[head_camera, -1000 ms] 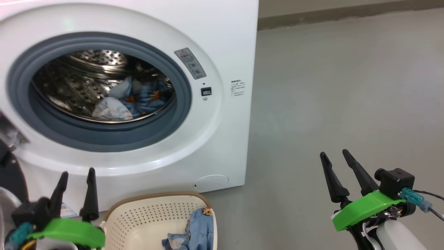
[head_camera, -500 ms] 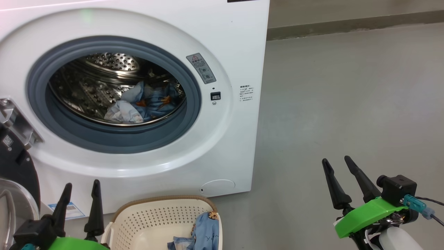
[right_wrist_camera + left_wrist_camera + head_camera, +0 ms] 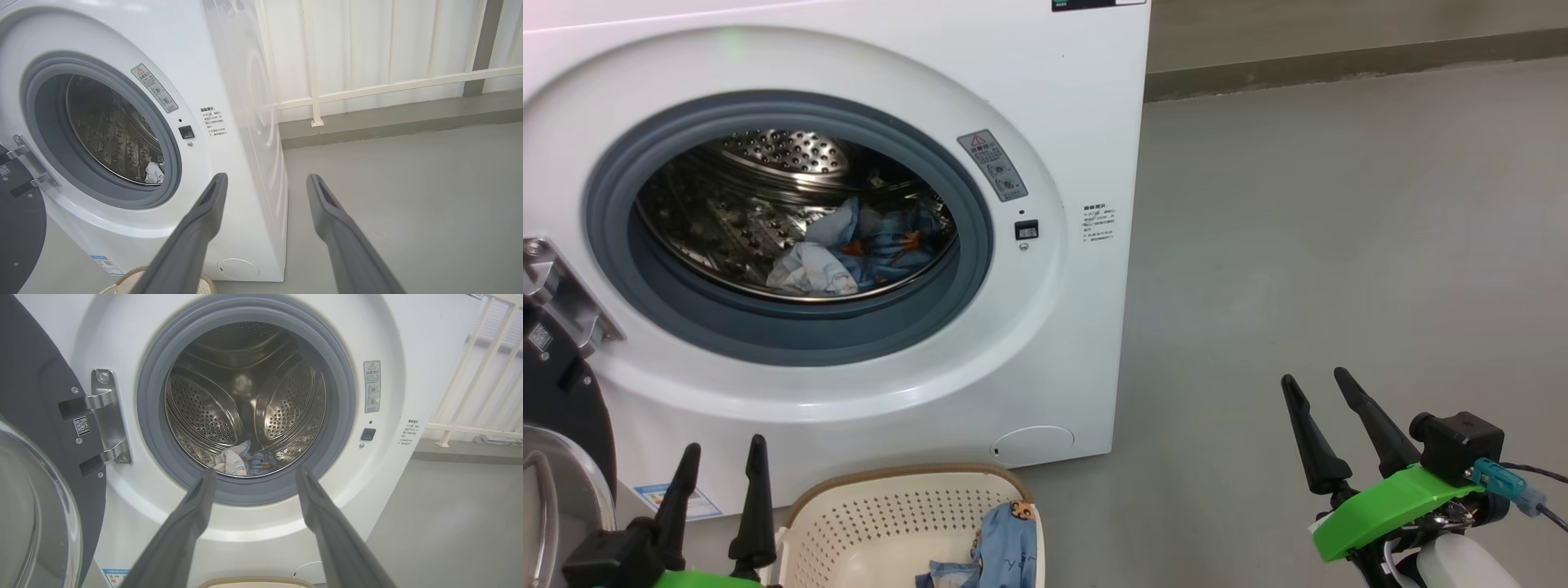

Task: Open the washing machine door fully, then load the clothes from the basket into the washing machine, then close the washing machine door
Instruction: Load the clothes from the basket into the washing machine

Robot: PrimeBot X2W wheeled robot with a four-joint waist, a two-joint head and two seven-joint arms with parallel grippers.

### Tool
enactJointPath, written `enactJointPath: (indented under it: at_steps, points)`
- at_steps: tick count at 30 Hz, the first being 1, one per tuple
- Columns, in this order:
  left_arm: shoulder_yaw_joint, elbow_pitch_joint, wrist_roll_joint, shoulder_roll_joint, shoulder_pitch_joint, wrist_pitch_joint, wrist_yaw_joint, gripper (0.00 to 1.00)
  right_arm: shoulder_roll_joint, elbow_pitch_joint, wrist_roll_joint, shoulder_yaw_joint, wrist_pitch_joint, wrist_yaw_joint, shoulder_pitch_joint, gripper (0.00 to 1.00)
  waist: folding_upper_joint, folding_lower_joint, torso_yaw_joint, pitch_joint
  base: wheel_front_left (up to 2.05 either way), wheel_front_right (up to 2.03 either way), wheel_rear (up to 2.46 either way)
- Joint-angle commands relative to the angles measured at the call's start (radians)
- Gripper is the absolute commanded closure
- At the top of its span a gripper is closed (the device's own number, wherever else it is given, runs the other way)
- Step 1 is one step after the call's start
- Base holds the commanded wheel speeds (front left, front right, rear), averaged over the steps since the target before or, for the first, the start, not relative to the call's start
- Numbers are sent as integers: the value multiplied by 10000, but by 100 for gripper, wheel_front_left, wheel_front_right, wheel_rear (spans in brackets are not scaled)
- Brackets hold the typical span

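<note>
The white washing machine (image 3: 1045, 106) stands with its door (image 3: 560, 408) swung open to the left on a steel hinge (image 3: 104, 416). Light-blue clothes (image 3: 866, 249) lie in the steel drum, also seen as clothes (image 3: 241, 461) from the left wrist. The cream basket (image 3: 882, 514) sits on the floor below the opening, with a blue bear-print garment (image 3: 1001, 539) in its right side. My left gripper (image 3: 723, 457) hangs open and empty just left of the basket. Far to the right, above bare floor, my right gripper (image 3: 1315, 384) is open and empty.
Grey floor (image 3: 1339, 229) stretches to the right of the machine. A white railing (image 3: 367, 87) and wall run behind it. The open door's glass bowl (image 3: 36, 522) bulges out at the lower left, near my left arm.
The head camera has shifted, so the whole picture slid right and slightly down. Both grippers stay open; the left one now shows lower in the picture.
</note>
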Motion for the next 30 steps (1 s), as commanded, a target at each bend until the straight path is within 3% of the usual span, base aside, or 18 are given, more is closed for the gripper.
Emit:
enactJointPath:
  at_steps: [1, 18, 30]
  points:
    - [330, -291, -48, 196, -250, -4, 68, 0, -171, -245, 136, 176, -82, 56, -120, 0, 0, 0, 5, 6, 0, 0, 0]
    - [175, -175, -183, 199, -306, 141, 81, 0, -199, -204, 181, 309, -58, 56, -185, 0, 0, 0, -155, 124, 0, 0, 0]
    - [-297, 483, -382, 30, -590, 616, -231, 0, -127, -238, 166, 297, -39, 56, -299, 0, 0, 0, -514, 548, 0, 0, 0]
